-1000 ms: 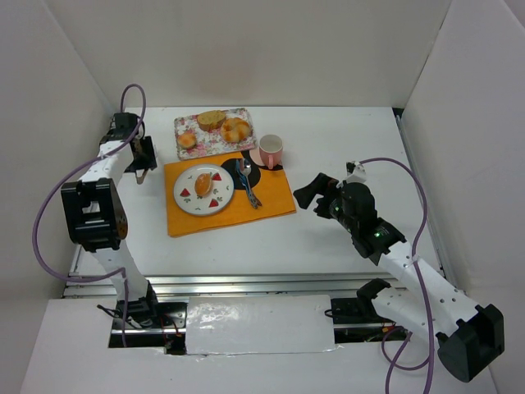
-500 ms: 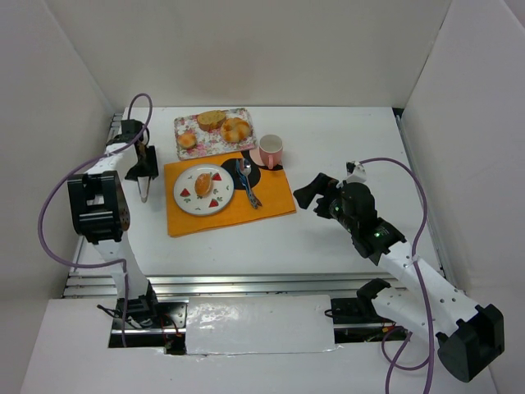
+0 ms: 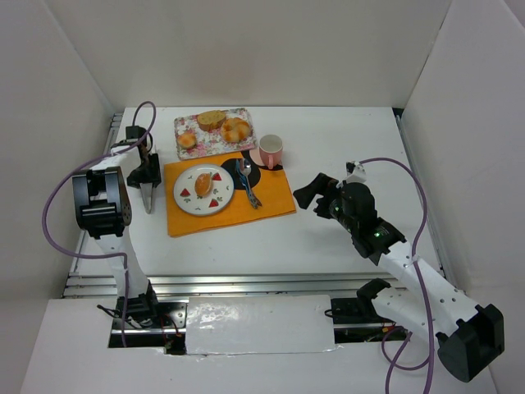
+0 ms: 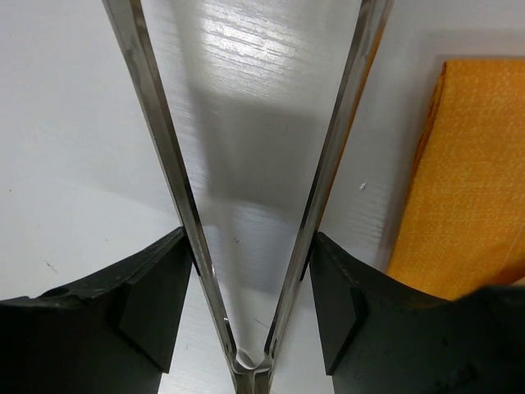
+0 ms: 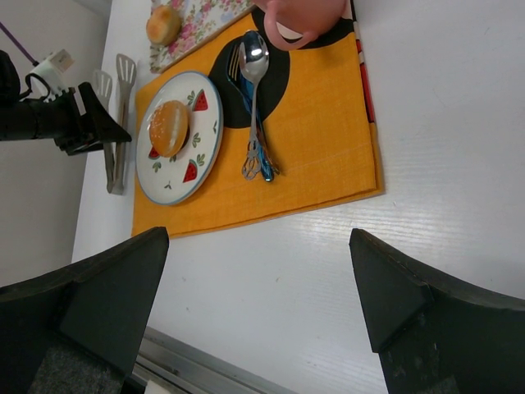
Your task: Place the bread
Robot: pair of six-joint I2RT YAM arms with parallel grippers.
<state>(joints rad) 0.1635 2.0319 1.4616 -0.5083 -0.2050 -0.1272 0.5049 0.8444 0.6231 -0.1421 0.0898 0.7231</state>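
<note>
The bread point(image 3: 203, 180), a small golden-brown oval bun, lies on the white plate point(image 3: 185, 203) with red slice prints, on the orange placemat point(image 3: 271, 197). It also shows in the right wrist view point(image 5: 169, 127) on the plate point(image 5: 164, 195). My left gripper point(image 3: 148, 176) is low over the table left of the placemat, shut on metal tongs point(image 3: 148, 201). In the left wrist view the jaws point(image 4: 250, 238) press the outsides of the spread tongs point(image 4: 164, 148). My right gripper point(image 3: 305, 193) is open and empty, right of the placemat; it also shows in its wrist view point(image 5: 258, 238).
A floral tray point(image 3: 215, 137) at the back holds a darker loaf and paler rolls. A pink mug point(image 3: 271, 150) stands on a black coaster. A spoon point(image 3: 244, 170) and fork lie right of the plate. White walls enclose the table on three sides.
My left gripper has moved toward the near side along the placemat's left edge, taking the tongs with it. The bread, plate and right arm have not moved.
</note>
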